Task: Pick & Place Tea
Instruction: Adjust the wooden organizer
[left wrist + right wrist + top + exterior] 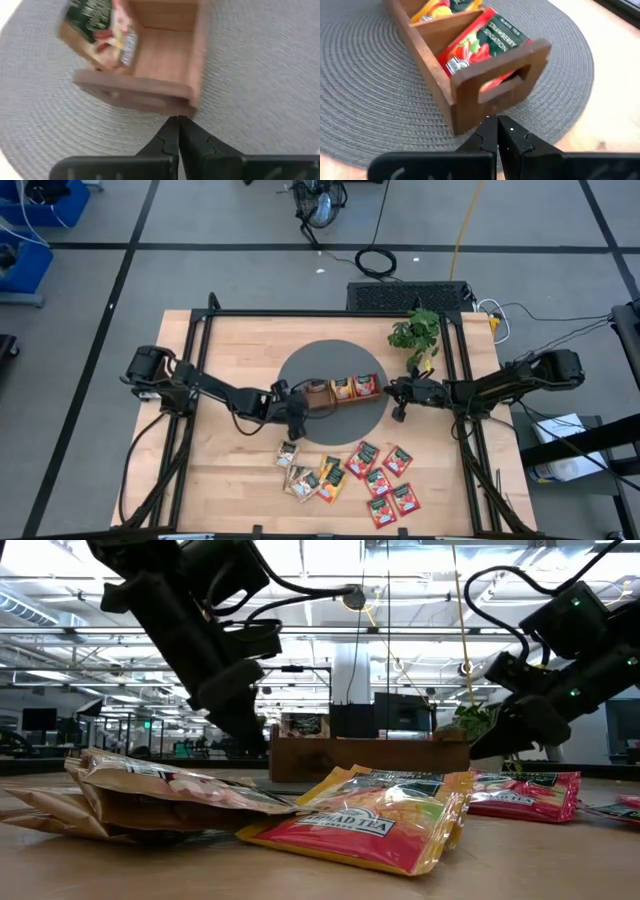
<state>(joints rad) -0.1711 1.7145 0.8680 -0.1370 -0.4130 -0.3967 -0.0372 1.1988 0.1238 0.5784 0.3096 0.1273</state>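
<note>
Left gripper (297, 418) is pressed together on nothing, hanging at the tray's (318, 399) 9 o'clock end, just above the mat (300, 370). My guess is it's dropped a sachet off — there's a cream one (102, 30) leaning crooked in that end slot, so the empty fingers fit. Right gripper (398, 393) is squeezed closed too, parked at the tray's 3 o'clock end by the handle cutout; looks like it's bracing or just waiting. Middle slot has an orange sachet (343, 387), the 3 o'clock slot a red one (366, 385). The rest of the tea (345, 475) lies loose on the table at 6 o'clock from the mat — reds toward 5, cream and orange toward 7. Plenty left to move.
</note>
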